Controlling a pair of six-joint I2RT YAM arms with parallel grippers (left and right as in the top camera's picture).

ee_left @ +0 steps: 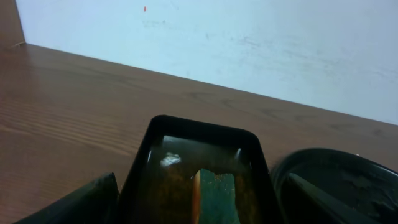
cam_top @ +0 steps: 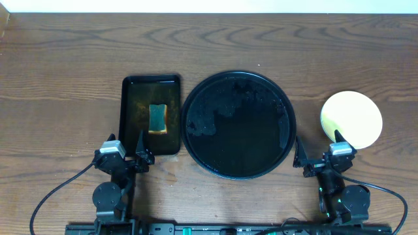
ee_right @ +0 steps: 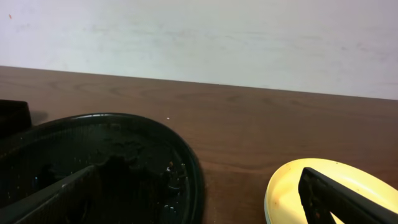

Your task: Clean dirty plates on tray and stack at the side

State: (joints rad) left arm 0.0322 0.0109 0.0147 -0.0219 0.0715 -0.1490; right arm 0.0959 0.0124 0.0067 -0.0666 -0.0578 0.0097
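Observation:
The round black tray lies at the table's middle with no plates on it, only wet smears. It also shows in the right wrist view and the left wrist view. A pale yellow plate lies on the table to the tray's right and looks clean; it also shows in the right wrist view. The mint-green plates are not visible; I cannot tell whether they lie under it. My left gripper is open and empty at the near end of the sponge tray. My right gripper is open and empty between the round tray and the yellow plate.
A rectangular black tray left of the round tray holds brownish water and a green-yellow sponge. A white wall runs along the table's far edge.

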